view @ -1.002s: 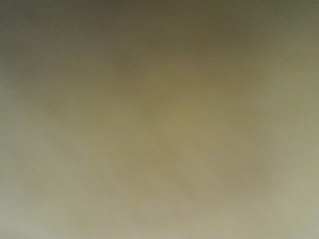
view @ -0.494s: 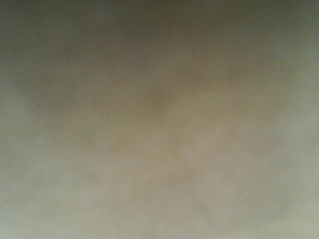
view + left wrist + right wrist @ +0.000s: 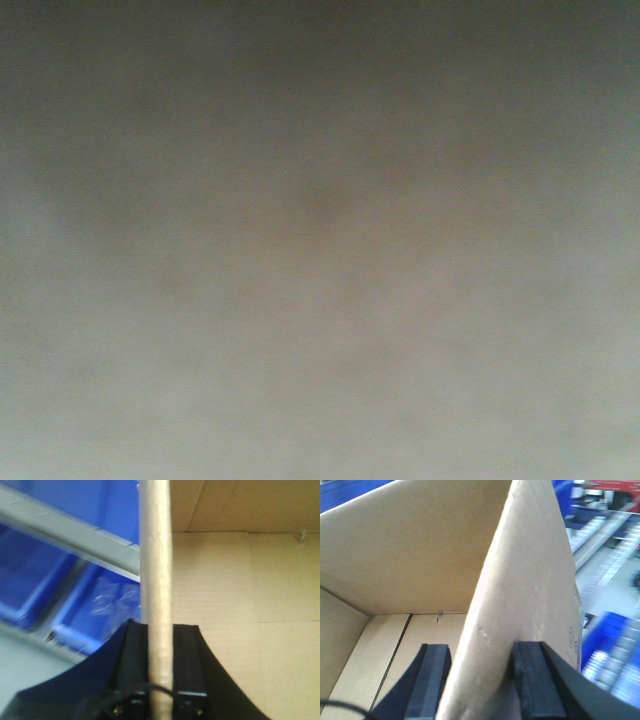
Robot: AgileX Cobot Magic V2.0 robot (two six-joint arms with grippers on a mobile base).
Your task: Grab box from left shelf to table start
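The brown cardboard box (image 3: 240,580) is open, and its bare inside shows in both wrist views. In the left wrist view my left gripper (image 3: 161,625) is shut on the upright edge of one box wall (image 3: 155,555), with one black finger on each side. In the right wrist view my right gripper (image 3: 482,647) is shut on the opposite wall (image 3: 530,590), which leans between its pads; the box floor (image 3: 420,630) lies to its left. The left shelf rail (image 3: 75,535) crosses behind the box. The table is out of view.
Blue plastic bins (image 3: 30,580) sit just left of the box behind the rail. More blue bins (image 3: 610,650) and white roller lanes (image 3: 600,530) blur past on the right. The front view is filled by an unfocused grey-brown surface (image 3: 320,240) with nothing distinct.
The blur filling the front view has turned from yellowish-brown to duller grey over the three frames. No shape in it can be followed.
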